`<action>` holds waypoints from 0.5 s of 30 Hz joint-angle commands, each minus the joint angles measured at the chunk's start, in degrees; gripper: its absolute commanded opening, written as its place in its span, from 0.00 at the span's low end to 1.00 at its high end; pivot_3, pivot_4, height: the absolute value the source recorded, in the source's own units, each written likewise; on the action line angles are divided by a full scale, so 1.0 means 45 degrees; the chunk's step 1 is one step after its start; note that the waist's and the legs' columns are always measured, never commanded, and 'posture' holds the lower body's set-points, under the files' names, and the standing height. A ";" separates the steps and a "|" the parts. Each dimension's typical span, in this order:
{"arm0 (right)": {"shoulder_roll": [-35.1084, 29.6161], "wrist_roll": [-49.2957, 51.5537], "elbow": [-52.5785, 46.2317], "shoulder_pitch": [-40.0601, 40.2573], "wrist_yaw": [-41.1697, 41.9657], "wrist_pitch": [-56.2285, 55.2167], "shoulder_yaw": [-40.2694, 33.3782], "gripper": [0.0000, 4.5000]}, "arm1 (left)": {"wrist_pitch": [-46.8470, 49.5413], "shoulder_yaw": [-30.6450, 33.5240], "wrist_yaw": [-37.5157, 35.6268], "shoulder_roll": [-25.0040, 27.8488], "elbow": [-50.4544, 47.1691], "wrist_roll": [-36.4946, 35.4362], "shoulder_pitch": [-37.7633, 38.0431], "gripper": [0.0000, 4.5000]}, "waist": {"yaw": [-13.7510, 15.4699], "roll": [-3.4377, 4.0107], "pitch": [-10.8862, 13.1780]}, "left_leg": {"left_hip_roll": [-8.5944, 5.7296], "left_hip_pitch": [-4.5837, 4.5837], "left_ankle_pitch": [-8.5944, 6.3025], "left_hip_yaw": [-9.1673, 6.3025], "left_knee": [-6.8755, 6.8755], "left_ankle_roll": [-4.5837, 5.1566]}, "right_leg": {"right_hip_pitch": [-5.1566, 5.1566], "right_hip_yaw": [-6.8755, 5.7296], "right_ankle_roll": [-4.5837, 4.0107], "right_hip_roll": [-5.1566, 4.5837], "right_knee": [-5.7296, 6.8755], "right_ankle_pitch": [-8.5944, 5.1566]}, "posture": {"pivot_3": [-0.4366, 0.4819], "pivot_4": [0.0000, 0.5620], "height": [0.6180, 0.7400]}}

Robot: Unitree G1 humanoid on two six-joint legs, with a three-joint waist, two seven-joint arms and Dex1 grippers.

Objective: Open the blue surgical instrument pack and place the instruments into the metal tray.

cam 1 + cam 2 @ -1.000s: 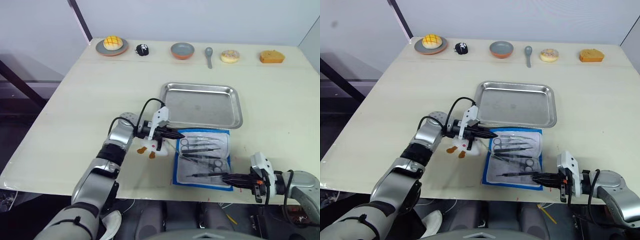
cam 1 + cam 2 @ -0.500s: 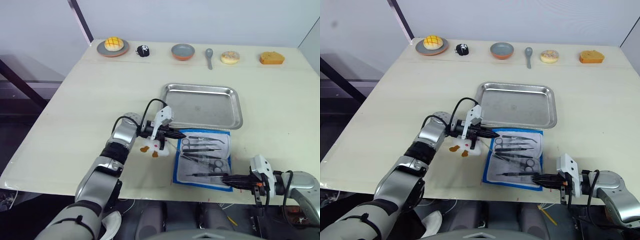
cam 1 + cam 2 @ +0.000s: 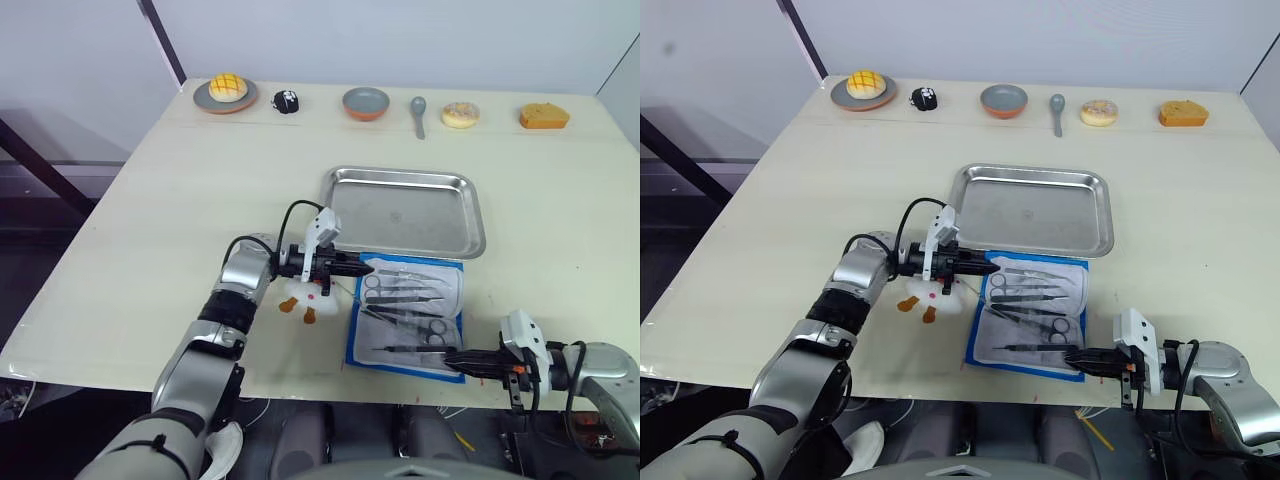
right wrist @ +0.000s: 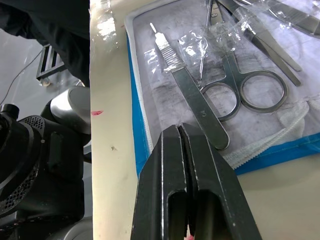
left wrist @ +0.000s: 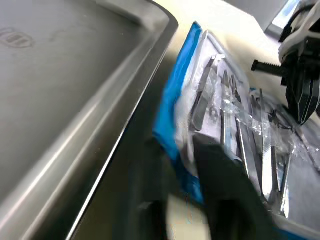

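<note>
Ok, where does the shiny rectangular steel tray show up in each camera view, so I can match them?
Left eye view: shiny rectangular steel tray, centre, just beyond the open blue pack.
Right eye view: same spot, slightly further left.
Left wrist view: its raised rim runs diagonally beside the pack.
Right wrist view: not in it.
Shared landmark: the blue surgical instrument pack, in all four.

The steel tray (image 3: 405,210) lies bare inside, open from above. A white plush toy (image 3: 300,296) sits just left of the opened blue pack (image 3: 405,315), crowding that side.
</note>
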 commanded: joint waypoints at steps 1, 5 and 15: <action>-0.0014 -0.0282 0.0169 0.0176 -0.0041 0.0057 0.0193 0.00 | 0.0088 0.0059 0.0366 -0.0038 -0.0075 -0.0007 0.0094 0.62 | 0.0002 0.0000 0.0000 | 0.0000 0.0000 0.0000 0.0000 0.0000 0.0000 | 0.0001 0.0000 0.0000 0.0000 0.0000 0.0000 | 0.48 0.27 0.94; -0.0021 -0.0289 0.0133 0.0225 -0.0056 0.0051 0.0178 0.00 | 0.0283 0.0148 0.0217 0.0136 -0.0191 -0.0167 0.0072 0.70 | 0.0000 0.0000 0.0000 | 0.0000 0.0000 0.0000 0.0002 0.0000 -0.0001 | 0.0001 -0.0001 0.0000 0.0000 0.0000 0.0000 | 0.48 0.27 0.94; -0.0080 0.0396 -0.0606 0.0403 0.0041 0.0142 -0.0319 0.00 | 0.0658 0.0626 -0.0862 0.0920 -0.1706 -0.1236 0.0703 0.70 | -0.0008 -0.0001 0.0001 | 0.0000 -0.0001 0.0001 0.0002 0.0000 -0.0002 | 0.0000 -0.0003 0.0000 0.0000 0.0000 0.0000 | 0.48 0.27 0.94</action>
